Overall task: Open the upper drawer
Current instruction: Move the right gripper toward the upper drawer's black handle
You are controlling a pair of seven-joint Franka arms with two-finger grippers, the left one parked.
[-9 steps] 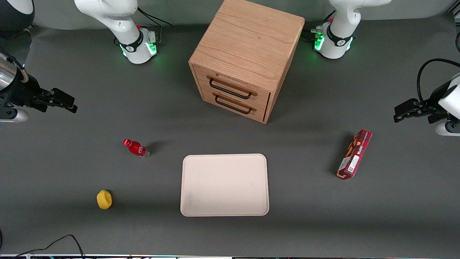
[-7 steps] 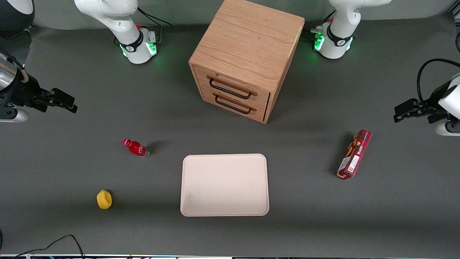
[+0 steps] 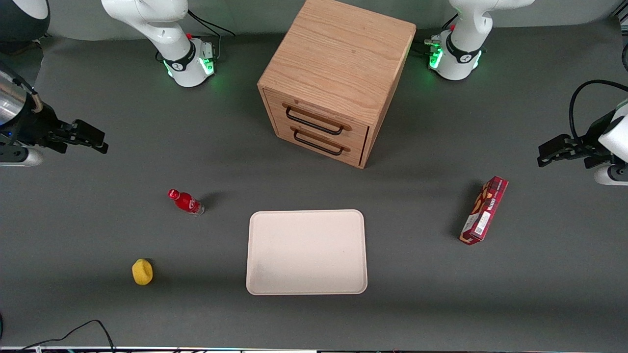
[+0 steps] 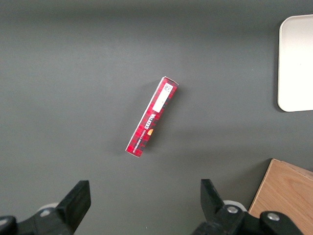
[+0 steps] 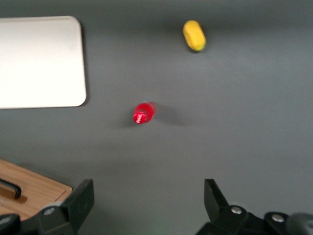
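The light oak cabinet [image 3: 338, 63] stands mid-table, far from the front camera. Its upper drawer [image 3: 318, 119] is shut, with a thin black bar handle [image 3: 314, 122]; the matching lower drawer [image 3: 319, 141] sits below it. My right gripper [image 3: 93, 138] hangs open and empty above the table at the working arm's end, well apart from the cabinet. In the right wrist view the fingers [image 5: 83, 198] stand wide apart over bare grey table, and a corner of the cabinet [image 5: 29, 188] with a bit of black handle [image 5: 10, 188] shows.
A cream tray [image 3: 306, 252] lies nearer the front camera than the cabinet. A red bottle [image 3: 185, 201] and a yellow object [image 3: 142, 272] lie toward the working arm's end. A red box [image 3: 484, 210] lies toward the parked arm's end.
My right gripper has shifted slightly toward the cabinet. Everything else is unchanged.
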